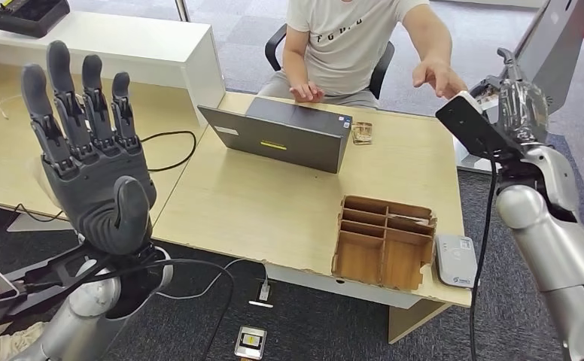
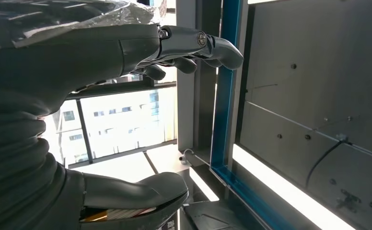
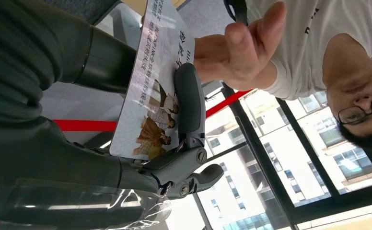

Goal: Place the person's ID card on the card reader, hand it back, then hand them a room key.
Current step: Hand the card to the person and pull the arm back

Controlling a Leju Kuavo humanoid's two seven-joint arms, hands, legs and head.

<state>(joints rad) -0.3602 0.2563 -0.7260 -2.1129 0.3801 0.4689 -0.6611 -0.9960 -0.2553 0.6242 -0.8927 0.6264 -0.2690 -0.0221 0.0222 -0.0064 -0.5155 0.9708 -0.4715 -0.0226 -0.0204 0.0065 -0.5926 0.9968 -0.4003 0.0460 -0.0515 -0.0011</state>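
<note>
Holding a white printed card (image 3: 153, 91) between its thick thumb and dark fingers (image 3: 190, 103), the right hand (image 1: 516, 105) is raised past the desk's far right corner. The person's hand (image 1: 438, 75) reaches toward it and, in the right wrist view, its fingertips (image 3: 208, 50) meet the card's far end. The card's long axis runs from the robot's grip toward that hand, so a handover turns on this one line: the person lies straight ahead of the right hand, well apart from the left. Whether this card is the ID or a room key I cannot tell.

The left hand (image 1: 89, 143) stands upright near the robot's body, fingers spread and straight, holding nothing.

The head view places the flat white card reader (image 1: 455, 261) on the light wooden desk (image 1: 274, 210) at its near right edge, just beside the brown cardboard compartment tray (image 1: 383, 241), with a grey laptop (image 1: 281, 134) further off. The right wrist view alone gives the card's printed face and the grip on it.
</note>
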